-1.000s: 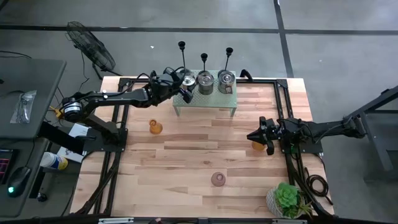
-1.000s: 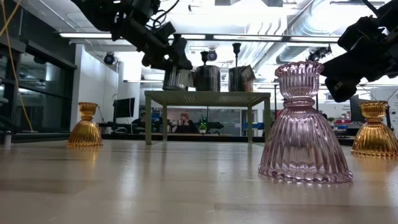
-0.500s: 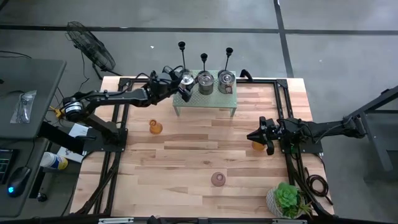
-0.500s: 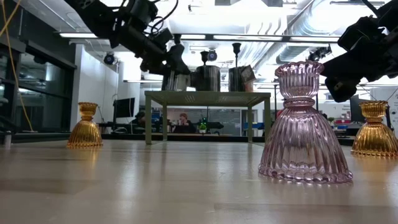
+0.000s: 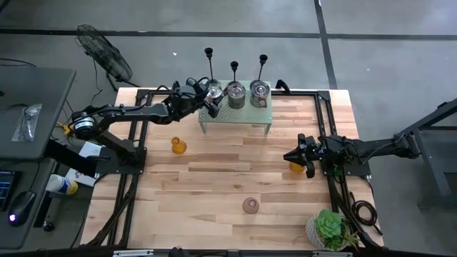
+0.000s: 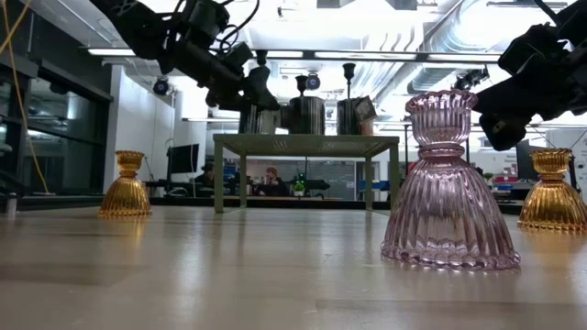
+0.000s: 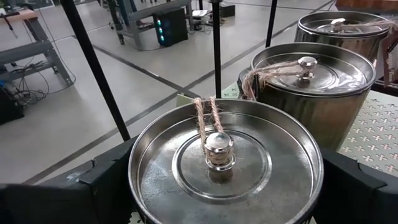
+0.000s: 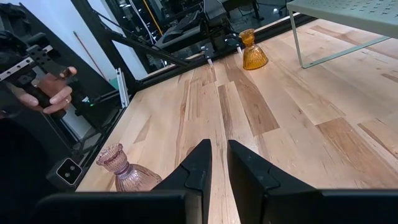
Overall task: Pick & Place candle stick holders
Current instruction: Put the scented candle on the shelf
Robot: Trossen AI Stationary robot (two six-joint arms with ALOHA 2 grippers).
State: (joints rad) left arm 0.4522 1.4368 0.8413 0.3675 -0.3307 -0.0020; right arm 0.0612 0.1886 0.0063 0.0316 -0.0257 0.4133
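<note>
Three thin black candle stick holders (image 5: 209,66) (image 5: 234,75) (image 5: 263,68) rise behind three lidded metal tins on a small green stand (image 5: 235,116) at the table's far middle. The tins hide their bases. My left gripper (image 5: 208,97) reaches in from the left and is open, with one finger (image 7: 106,186) on each side of the left tin (image 7: 224,155). My right gripper (image 5: 288,157) hangs shut over the table's right side, next to an amber glass holder (image 5: 295,168). My left gripper stands nearly level, coming from the table's left, with its fingers against or just beside the left tin's round wall (image 7: 134,186). I cannot tell whether they touch it. The tin stands upright on the stand.
Another amber glass holder (image 5: 178,145) stands left of the stand, and a pink one (image 5: 250,205) stands near the front edge. A potted plant (image 5: 330,228) sits at the near right corner. A person's hand (image 8: 50,87) shows beyond the table's front edge.
My left gripper has shifted a little toward the table's left and slightly down beside the left tin. It stays open.
</note>
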